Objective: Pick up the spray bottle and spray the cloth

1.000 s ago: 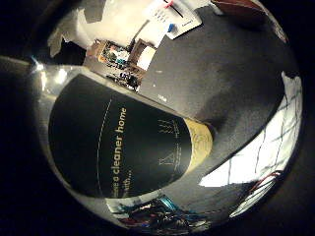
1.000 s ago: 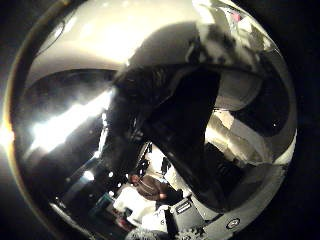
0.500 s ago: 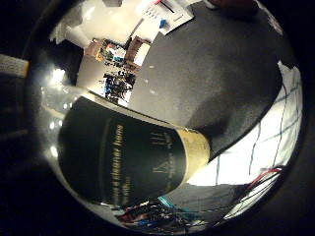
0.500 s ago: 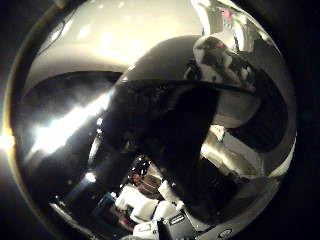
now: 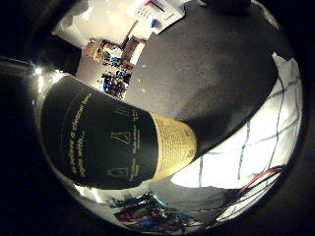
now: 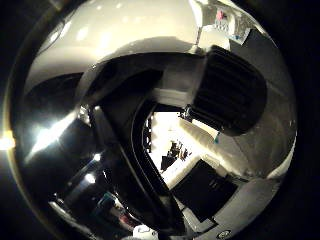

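The spray bottle [image 5: 103,137], with a dark label and a yellow band, fills much of the little finger side view and lies close against my palm. It hangs over a dark table [image 5: 206,64]. Beside it on the table lies a white cloth [image 5: 256,147] with thin dark checks. The thumb side view shows the bottle's head: a ribbed black nozzle [image 6: 230,95] and the black trigger [image 6: 130,165] below it. White and black parts of my hand [image 6: 240,210] curl in round the bottle's neck.
Papers [image 5: 157,10] lie at the table's far edge. Beyond it are shelves and room clutter [image 5: 110,51] on a pale floor.
Both views have swung while the bottle stays against the palm. The nozzle now looms larger in the thumb side view, and more of the checked cloth shows under the bottle.
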Available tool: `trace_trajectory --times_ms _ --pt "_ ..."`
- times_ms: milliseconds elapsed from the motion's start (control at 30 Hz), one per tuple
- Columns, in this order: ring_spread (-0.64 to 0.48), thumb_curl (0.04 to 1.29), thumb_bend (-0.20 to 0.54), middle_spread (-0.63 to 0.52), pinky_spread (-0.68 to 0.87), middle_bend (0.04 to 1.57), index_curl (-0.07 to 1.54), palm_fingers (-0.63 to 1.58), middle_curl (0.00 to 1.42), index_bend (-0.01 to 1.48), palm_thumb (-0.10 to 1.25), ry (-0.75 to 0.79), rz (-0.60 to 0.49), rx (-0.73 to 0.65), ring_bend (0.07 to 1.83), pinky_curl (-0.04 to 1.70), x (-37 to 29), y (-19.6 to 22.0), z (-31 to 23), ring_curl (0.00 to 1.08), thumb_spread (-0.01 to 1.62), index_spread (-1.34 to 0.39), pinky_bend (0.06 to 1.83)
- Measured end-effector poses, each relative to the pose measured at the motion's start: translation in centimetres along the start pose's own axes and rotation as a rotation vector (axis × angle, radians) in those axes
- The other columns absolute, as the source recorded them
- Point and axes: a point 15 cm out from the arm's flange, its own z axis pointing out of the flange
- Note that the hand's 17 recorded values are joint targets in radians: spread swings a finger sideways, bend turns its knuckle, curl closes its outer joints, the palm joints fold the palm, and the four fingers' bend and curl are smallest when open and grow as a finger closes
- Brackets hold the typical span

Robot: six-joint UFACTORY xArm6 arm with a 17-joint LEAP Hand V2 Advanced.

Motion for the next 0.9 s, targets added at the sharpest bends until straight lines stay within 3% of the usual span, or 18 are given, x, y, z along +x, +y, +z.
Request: trace_trajectory --times_ms 900 --pt "-0.06 0.32 -0.022 -0.05 0.29 0.28 0.37 0.35 0.4 0.18 0.68 0.046 0.025 -0.05 0.51 0.31 4.1 2.2 -4.5 0.26 1.07 -0.36 0.41"
